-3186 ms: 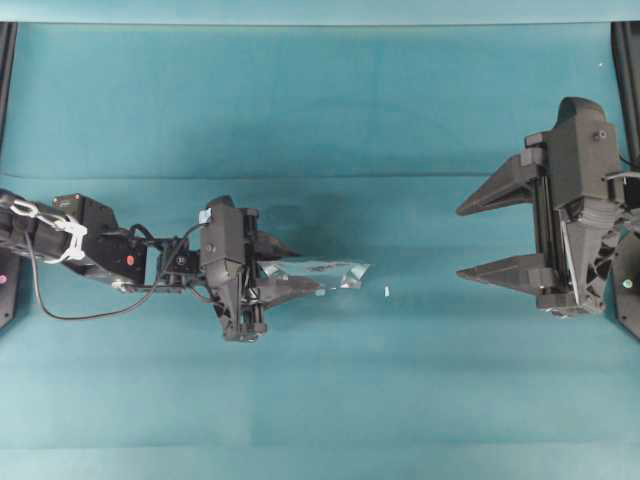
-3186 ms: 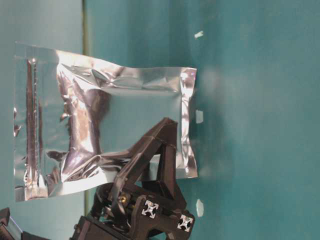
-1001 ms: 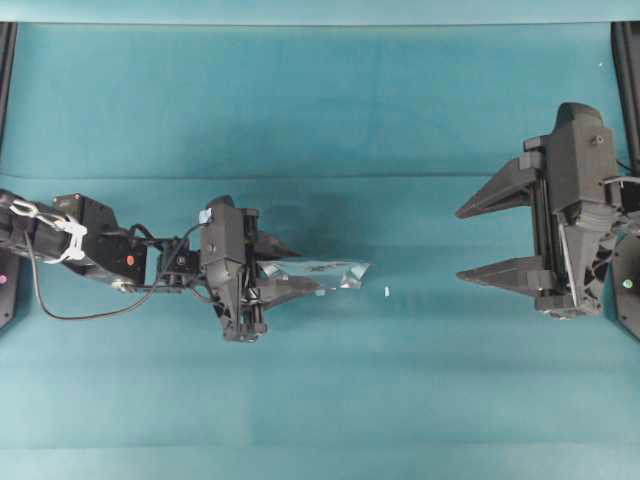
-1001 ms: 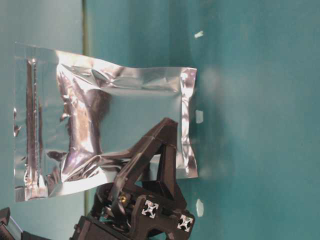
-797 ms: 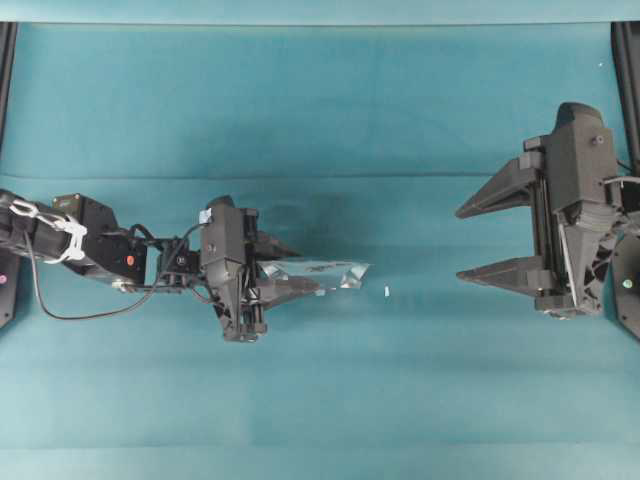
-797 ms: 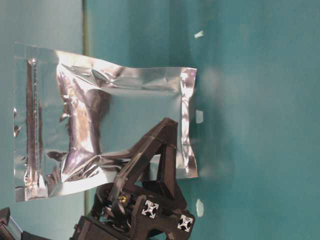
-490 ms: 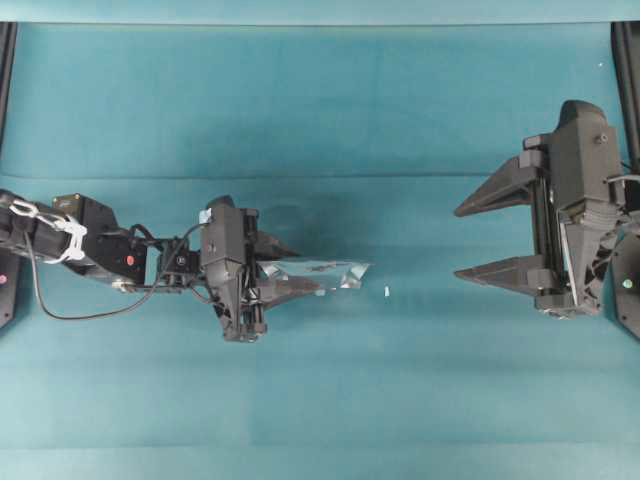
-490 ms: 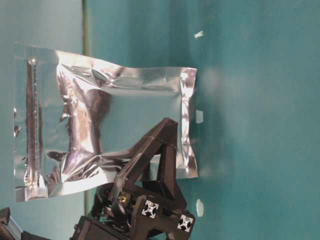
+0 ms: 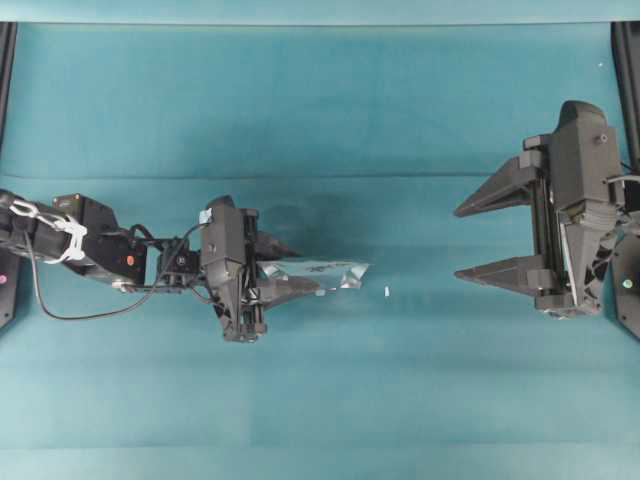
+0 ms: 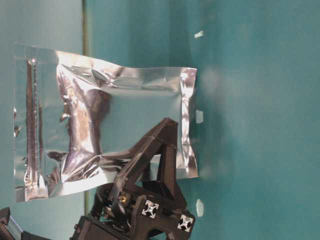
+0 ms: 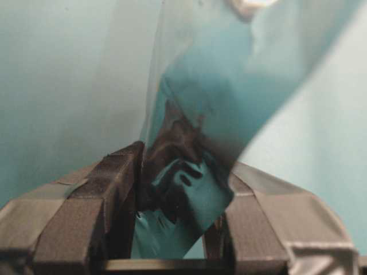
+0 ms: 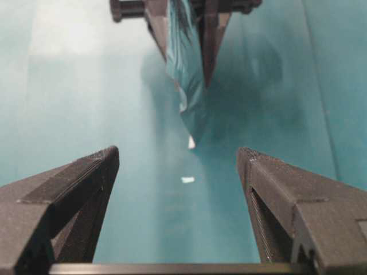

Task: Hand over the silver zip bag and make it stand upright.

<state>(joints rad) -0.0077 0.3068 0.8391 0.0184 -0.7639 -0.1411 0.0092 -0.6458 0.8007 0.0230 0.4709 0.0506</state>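
1. The left hand (image 9: 285,270) is clamped on one end of the silver zip bag (image 9: 325,275), holding it edge-up above the teal counter (image 9: 320,110), left of centre.
2. The bag looks light and thin: crinkled foil that probably flexes and droops when held by one end. Its shiny skin may slip, so the flat sealed margin (image 10: 187,120) seems the firmest place to pinch.
3. A tiny white speck (image 9: 386,291) lies on the counter just beyond the bag's free end.
4. The right hand (image 9: 478,240) waits well apart from the bag, its jaws spread wide and empty, facing it.
5. No brand, label or writing can be read on the foil.
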